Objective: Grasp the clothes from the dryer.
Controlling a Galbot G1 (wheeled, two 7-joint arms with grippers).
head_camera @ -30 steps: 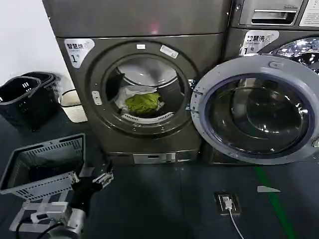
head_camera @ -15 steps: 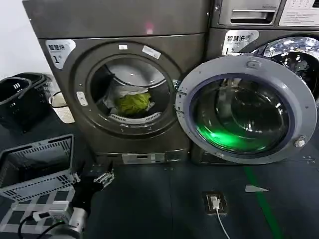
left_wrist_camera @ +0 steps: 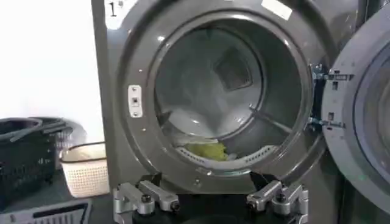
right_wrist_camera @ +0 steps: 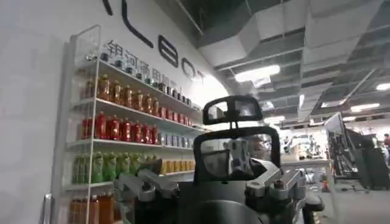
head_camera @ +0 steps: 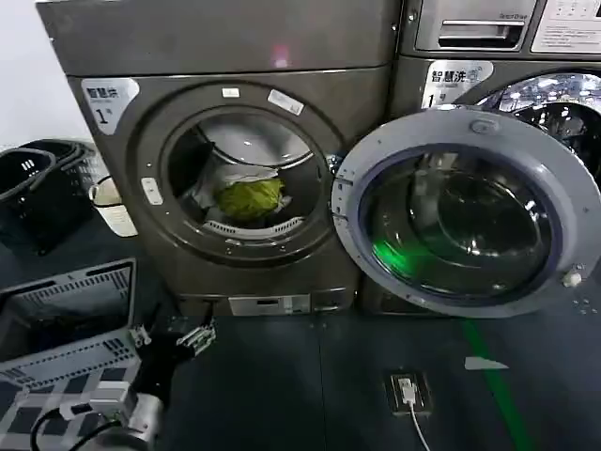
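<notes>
The dryer (head_camera: pixel 235 42), dark bronze-grey with a "1" sticker, stands with its round door (head_camera: pixel 470 132) swung open to the right. The clothes (head_camera: pixel 249 197), a yellow-green bundle with white cloth around it, lie low in the drum. My left gripper (head_camera: pixel 176 335) hangs low over the floor in front of the dryer, well short of the porthole, open and empty. In the left wrist view the left gripper (left_wrist_camera: pixel 210 204) faces the dryer (left_wrist_camera: pixel 122 91), and the clothes (left_wrist_camera: pixel 207 150) show behind the porthole's lip. My right gripper (right_wrist_camera: pixel 210 185) is open, pointing into the room.
A grey slatted basket (head_camera: pixel 66 315) sits on the floor at my left arm. Black baskets (head_camera: pixel 33 188) and a white basket (head_camera: pixel 113 207) stand left of the dryer. A floor socket with a cable (head_camera: pixel 408 390) lies right of centre. A second machine (head_camera: pixel 498 56) stands behind the door.
The whole scene has slid left and slightly down in the head view, so the dryer sits further left. The left gripper keeps its place low in the frame, still open.
</notes>
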